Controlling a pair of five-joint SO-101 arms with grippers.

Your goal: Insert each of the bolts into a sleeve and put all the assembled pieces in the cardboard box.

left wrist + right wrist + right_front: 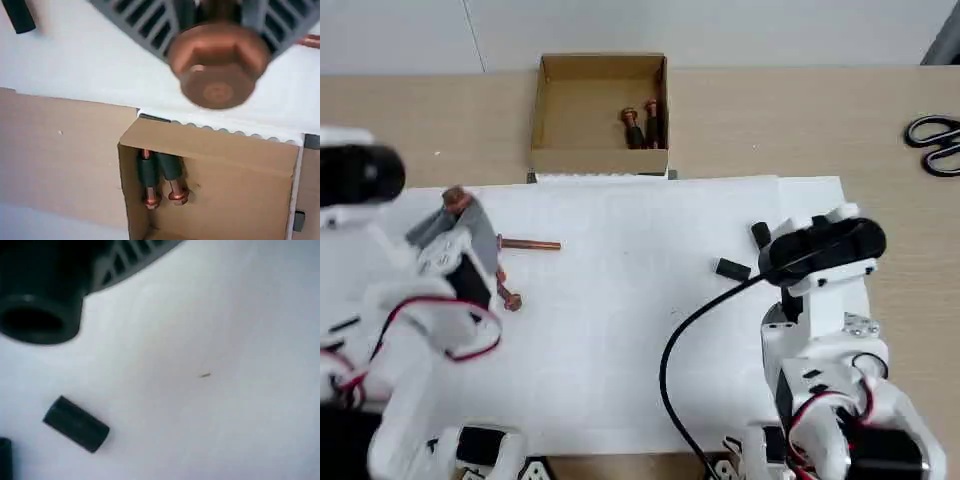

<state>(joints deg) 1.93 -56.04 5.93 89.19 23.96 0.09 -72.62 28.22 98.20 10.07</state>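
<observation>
My left gripper (pixel 457 212) is shut on a copper bolt (pixel 454 198) at the left of the white sheet; in the left wrist view the bolt's hexagonal head (pixel 218 62) sticks out between the grey jaws. Two more bolts lie beside it, one partly hidden by the gripper. My right gripper (pixel 75 265) holds a black sleeve (pixel 39 310) whose hollow end faces the camera. Two loose sleeves (pixel 732 269) (pixel 760 235) lie by the right arm. The cardboard box (pixel 552 110) holds two assembled pieces (pixel 642 126).
A white sheet (pixel 640 330) covers the wooden table's front half, its far edge touching the box. Scissors (pixel 935 142) lie at the far right. The right arm's black cable (pixel 672 360) loops over the sheet.
</observation>
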